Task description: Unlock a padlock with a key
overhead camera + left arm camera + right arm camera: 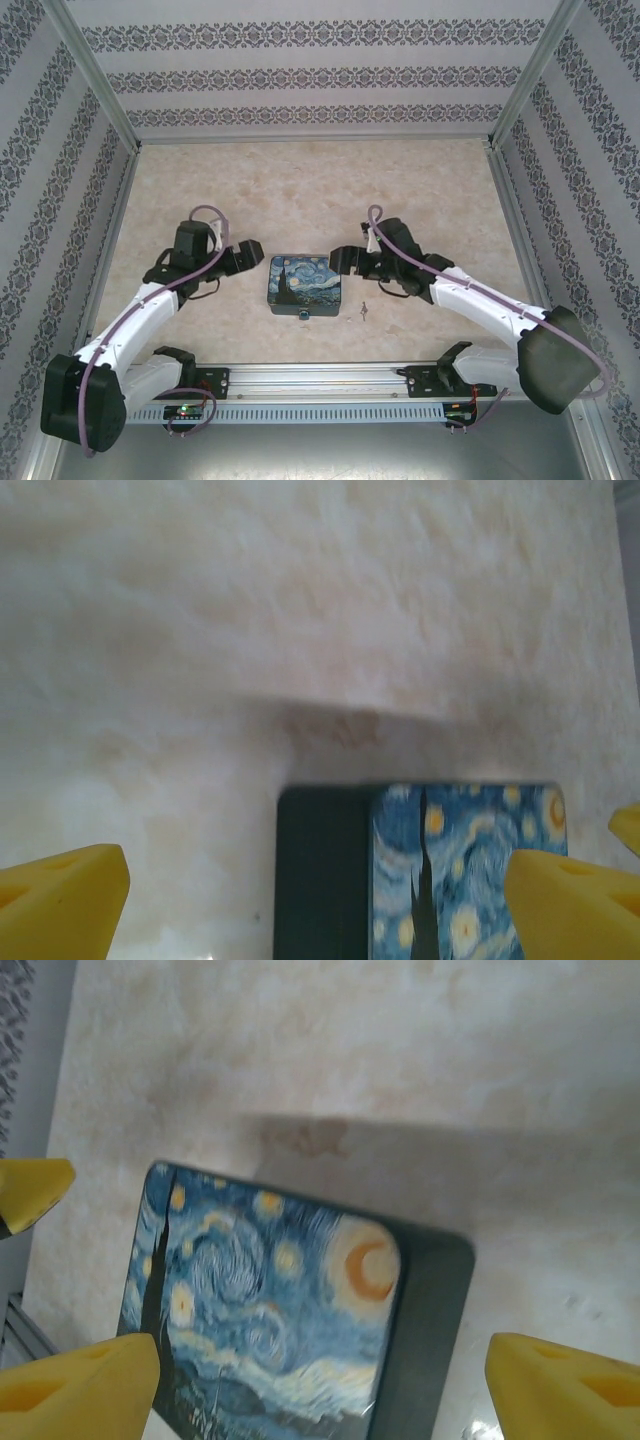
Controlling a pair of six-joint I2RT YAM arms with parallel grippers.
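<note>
Left gripper (250,262) and right gripper (345,260) hover spread and empty, flanking the Starry Night-printed box (305,283).
Tiny blue-teal padlock (303,315) sits at the box's near edge, with the thin silvery metal key (364,312) near it on the surface (300,190). Both look light, stiff and slippery, so pinch the key's flat head.

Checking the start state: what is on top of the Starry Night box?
Nothing: the box lid is bare. The padlock sits at its near side, not on top. The closed lid hides the inside.

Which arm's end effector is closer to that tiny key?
Right. The right end effector is just behind the key, near the far right corner of the box. The left end effector is past the box's left side, farther away.
</note>
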